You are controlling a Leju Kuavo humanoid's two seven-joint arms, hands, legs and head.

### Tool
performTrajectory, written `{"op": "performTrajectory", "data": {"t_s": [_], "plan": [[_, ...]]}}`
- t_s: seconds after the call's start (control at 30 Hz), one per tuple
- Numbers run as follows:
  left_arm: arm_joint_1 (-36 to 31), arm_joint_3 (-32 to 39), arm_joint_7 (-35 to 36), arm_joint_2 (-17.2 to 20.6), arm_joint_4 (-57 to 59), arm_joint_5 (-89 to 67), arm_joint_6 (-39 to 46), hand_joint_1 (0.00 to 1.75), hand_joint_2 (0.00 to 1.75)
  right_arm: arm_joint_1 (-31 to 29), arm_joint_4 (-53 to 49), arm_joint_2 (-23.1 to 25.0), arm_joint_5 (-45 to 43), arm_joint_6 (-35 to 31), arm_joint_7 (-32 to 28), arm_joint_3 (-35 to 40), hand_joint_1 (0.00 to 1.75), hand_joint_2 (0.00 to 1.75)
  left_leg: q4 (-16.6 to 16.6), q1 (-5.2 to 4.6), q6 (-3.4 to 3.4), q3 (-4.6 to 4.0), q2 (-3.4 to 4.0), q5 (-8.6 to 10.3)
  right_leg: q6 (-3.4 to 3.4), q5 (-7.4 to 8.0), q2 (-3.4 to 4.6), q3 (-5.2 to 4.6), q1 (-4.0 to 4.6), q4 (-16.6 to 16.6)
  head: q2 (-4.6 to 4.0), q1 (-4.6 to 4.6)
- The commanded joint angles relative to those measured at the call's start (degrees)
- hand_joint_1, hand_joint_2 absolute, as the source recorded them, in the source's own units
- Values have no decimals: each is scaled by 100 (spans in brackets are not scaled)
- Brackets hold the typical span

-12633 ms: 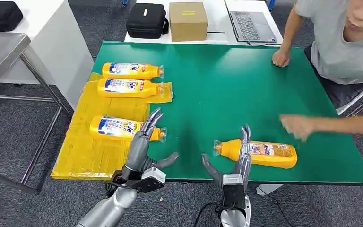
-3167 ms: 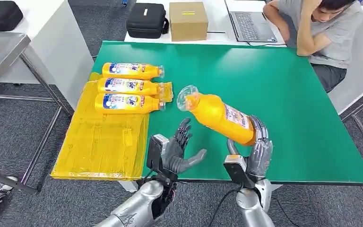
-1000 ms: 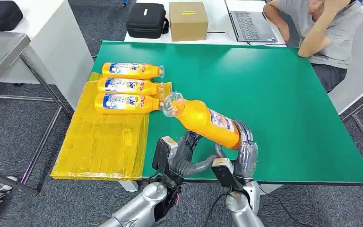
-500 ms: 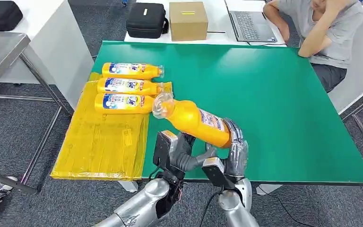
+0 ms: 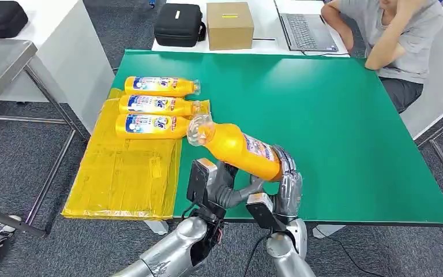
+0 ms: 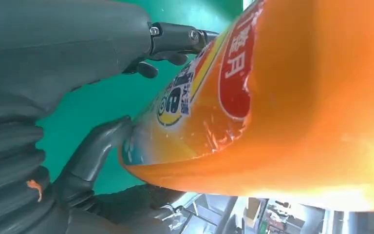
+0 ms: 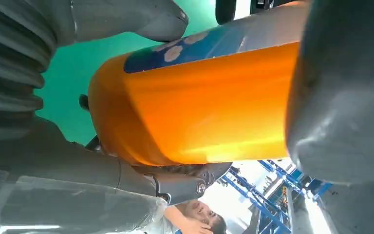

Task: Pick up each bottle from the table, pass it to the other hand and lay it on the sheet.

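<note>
Barely shifted, bottle stays gripped by right robot hand; left robot hand cups it.

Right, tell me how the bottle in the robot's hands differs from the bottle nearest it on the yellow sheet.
The held bottle is up off the table, tilted, cap end raised; the sheet bottle lies flat on the yellow sheet. The right hand grips the held bottle's base with the left hand beneath it; nothing touches the sheet bottle. Both are orange with clear caps.
</note>
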Motion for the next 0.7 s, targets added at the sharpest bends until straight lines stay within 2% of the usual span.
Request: {"op": "performTrajectory", "data": {"t_s": [0.03, 0.57, 0.6, 0.7], "plan": [[-274, -270, -9, 79, 162, -5, -10, 0, 175, -130, 352, -67, 0, -5, 2, 99, 175, 175, -2, 4, -9, 18, 4, -8, -8, -7, -1, 18, 4, -2, 0, 0], [-458, -345, -178, 79, -39, 386, 407, 0, 175, -320, 700, -214, -7, -5, 2, -5, 175, 175, -1, 3, -8, 13, 5, -6, -7, -4, 1, 14, 4, -2, 0, 0], [-405, -264, -681, 79, -139, 198, 1471, 0, 175, -195, 463, -165, 99, -5, 2, -42, 175, 175, 3, 4, -13, 27, 6, -15, -12, -13, -1, 28, 6, 2, 0, 0], [-512, -363, -785, 79, -101, 238, 1718, 0, 175, -72, 302, 4, 355, -5, 2, -205, 175, 175, 1, 3, -11, 18, 0, -11, -11, -12, -6, 19, 4, 3, 0, 0]]}}
